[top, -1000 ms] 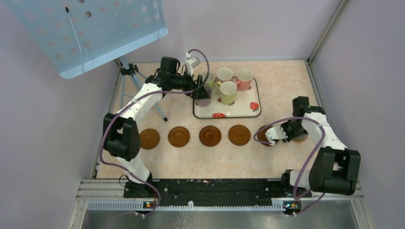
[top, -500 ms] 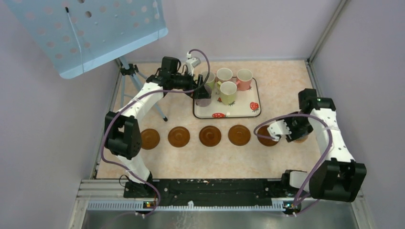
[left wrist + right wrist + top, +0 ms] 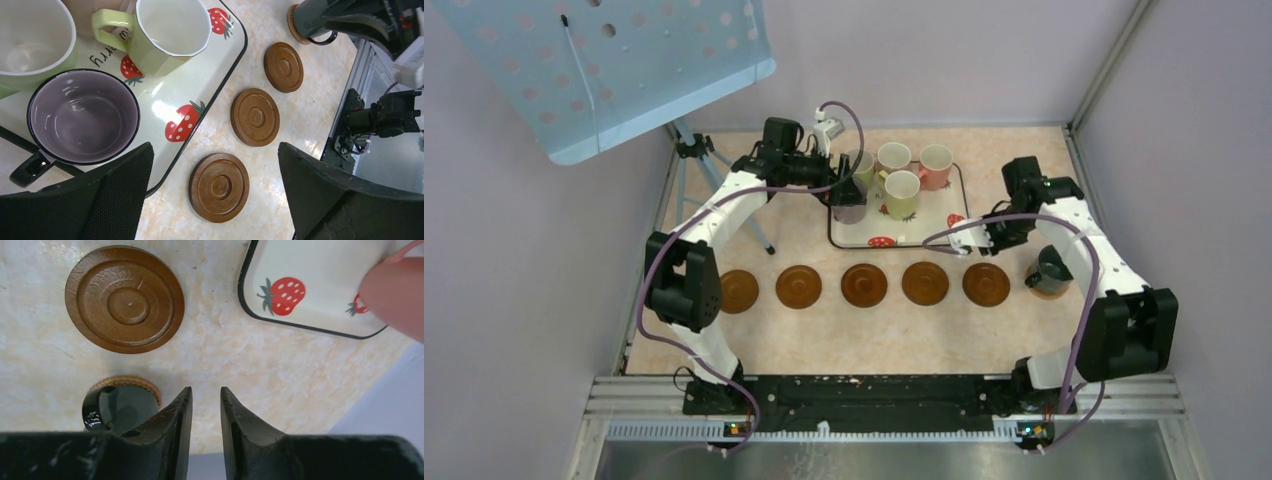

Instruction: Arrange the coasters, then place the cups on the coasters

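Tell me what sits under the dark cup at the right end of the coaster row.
A lighter tan coaster: only its rim shows around the base of the dark cup. The coaster's middle is covered by the cup, so its rings cannot be seen.

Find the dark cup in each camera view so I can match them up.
Top external: the dark cup sits right of centre in the picture.
Left wrist: at the top edge, right of centre.
Right wrist: bottom left.
Shared landmark: the strawberry tray, seen in all three.
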### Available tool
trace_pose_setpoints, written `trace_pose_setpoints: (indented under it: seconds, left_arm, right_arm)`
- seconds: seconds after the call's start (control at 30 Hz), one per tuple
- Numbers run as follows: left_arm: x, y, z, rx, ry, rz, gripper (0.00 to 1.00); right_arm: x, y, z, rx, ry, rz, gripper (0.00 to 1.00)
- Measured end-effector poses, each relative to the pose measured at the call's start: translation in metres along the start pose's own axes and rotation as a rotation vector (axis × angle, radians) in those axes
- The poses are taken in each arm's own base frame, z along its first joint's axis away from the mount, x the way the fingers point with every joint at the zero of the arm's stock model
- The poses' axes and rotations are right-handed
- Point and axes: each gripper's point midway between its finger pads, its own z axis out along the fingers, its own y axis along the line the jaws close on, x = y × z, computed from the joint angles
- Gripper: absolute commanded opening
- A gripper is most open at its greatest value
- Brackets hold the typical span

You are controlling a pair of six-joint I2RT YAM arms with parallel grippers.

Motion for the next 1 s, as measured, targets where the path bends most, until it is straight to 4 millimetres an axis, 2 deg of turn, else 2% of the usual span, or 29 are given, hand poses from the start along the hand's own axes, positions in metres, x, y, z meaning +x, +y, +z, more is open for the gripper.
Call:
trace_pose_setpoints:
  seconds: [0.1,0.23,0.43,0.63,0.83,1.0]
  left_arm:
    - [0.0,0.0,0.0,0.0,0.0,-0.001,0.99]
    - [0.0,0.001,0.0,-0.003,0.0,0.0,0.99]
    - [0.0,0.0,0.0,-0.003,0.0,-0.002,0.99]
    - [0.0,0.0,0.0,-0.001,-0.001,-0.002,0.99]
    - [0.0,0.0,0.0,0.002,-0.001,-0.004,0.99]
    - [0.0,-0.002,0.0,0.008,-0.001,-0.004,0.99]
  right_arm:
    - [0.011,0.009,0.014,-0.011,0.048,0.027,0.26]
    - [0.022,0.036,0.035,-0.071,0.096,0.046,0.27]
    - [0.036,0.065,0.048,-0.096,0.183,0.028,0.29]
    - [0.045,0.063,0.048,-0.076,0.234,-0.01,0.38]
    - [0.049,0.071,0.047,-0.084,0.266,-0.067,0.5]
    - [0.051,0.074,0.046,-0.095,0.275,-0.1,0.55]
